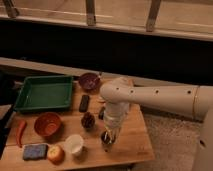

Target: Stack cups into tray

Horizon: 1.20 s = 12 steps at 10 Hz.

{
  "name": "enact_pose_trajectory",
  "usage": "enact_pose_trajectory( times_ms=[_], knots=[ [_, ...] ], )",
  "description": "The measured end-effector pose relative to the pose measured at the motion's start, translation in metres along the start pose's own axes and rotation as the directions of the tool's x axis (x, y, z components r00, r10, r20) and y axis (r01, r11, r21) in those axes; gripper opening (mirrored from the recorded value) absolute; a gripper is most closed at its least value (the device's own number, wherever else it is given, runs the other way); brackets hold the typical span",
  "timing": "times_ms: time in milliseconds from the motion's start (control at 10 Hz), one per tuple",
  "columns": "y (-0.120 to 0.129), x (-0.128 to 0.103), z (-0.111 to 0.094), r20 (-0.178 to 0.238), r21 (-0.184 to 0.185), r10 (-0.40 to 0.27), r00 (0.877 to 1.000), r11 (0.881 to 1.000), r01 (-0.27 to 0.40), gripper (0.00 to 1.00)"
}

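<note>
The gripper [108,137] hangs right over the small silver cup [105,145] near the front of the table [136,142] (whether it grips, I cannot tell), well apart from the green tray [44,108]

**Wooden surface and its load**

The wooden surface [132,136] carried a green tray [45,93] at ten o'clock and a purple bowl [89,80] at twelve. A maroon cup [88,120] stood near centre, an orange bowl [48,124] at eight, a cream cup [74,144] at six, a blue sponge [34,152] and an apple [55,154] at seven. The claw [108,139] hung at four.
</note>
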Motion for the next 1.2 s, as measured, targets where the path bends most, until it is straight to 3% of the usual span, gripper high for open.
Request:
enact_pose_trajectory(
  times_ms=[300,800,1200],
  knots=[
    [0.043,-0.016,-0.033,0.063,0.031,-0.114,0.991,0.993,0.113,0.00],
    [0.119,-0.034,-0.061,0.127,0.060,-0.291,0.948,0.956,0.286,0.00],
    [0.118,-0.034,-0.061,0.124,0.060,-0.289,0.949,0.957,0.283,0.00]
  ],
)
